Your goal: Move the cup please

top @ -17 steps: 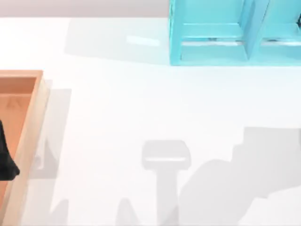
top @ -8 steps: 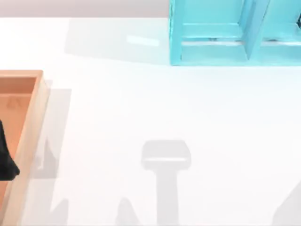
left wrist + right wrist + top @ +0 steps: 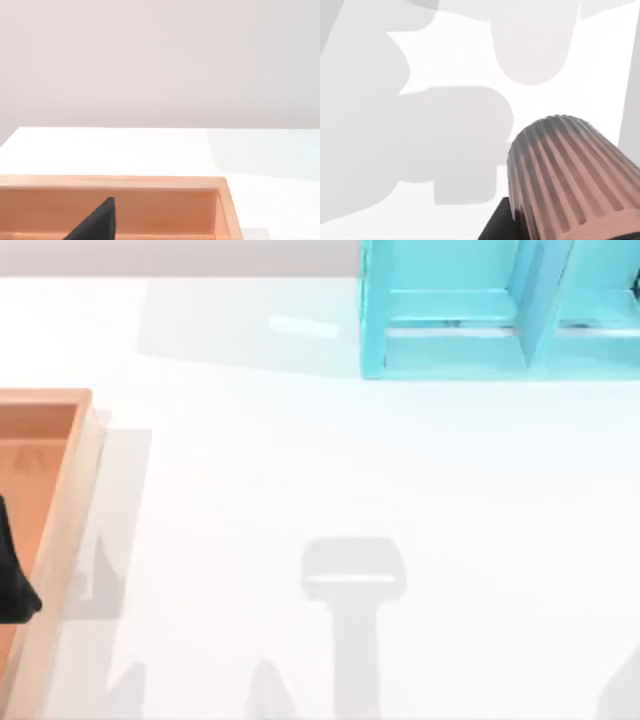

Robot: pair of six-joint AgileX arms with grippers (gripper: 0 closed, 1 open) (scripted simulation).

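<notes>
— White desk (image 3: 300, 460) all over! What sits on it?
— A wooden tray (image 3: 62, 500) at nine o'clock and a blue shelf box (image 3: 490, 310) at one o'clock.
— And the cup?
— The ribbed brown cup (image 3: 570, 175) is up in the right claw's view, above the desk.
— Is the claw clamped on it?
— I cannot tell.

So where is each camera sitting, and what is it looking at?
Top view: sits above the table, looking straight down at the white table, a wooden tray at the left edge and a turquoise shelf at the back right; a dark part of the robot shows over the tray.
Left wrist view: rides on the left arm, looking across the wooden tray toward a plain wall; a dark robot part shows.
Right wrist view: rides on the right arm, looking at a ribbed brownish cup close up against the table.
Shared: top and left wrist views both show the tray.
</notes>
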